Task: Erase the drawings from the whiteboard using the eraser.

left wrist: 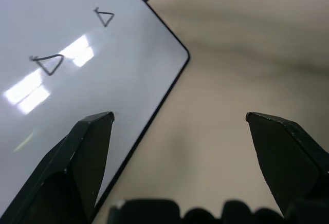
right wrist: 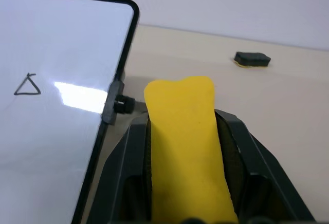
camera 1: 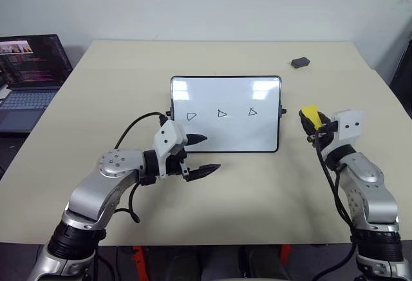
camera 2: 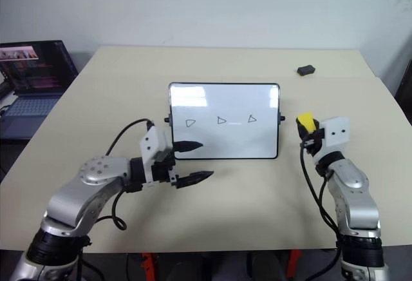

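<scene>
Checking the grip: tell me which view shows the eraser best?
The right wrist view: the eraser sits large, squeezed between the right claw's fingers. Both eye views show a small yellow tip beside the whiteboard.

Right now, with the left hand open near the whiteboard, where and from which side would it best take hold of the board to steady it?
Probably the near left corner of the whiteboard, approached from the robot's side. The left hand already hovers open there, one finger over the board and the other off its thin black frame, so it could close across that edge. That keeps it off the drawings and away from the right hand holding the eraser.
</scene>
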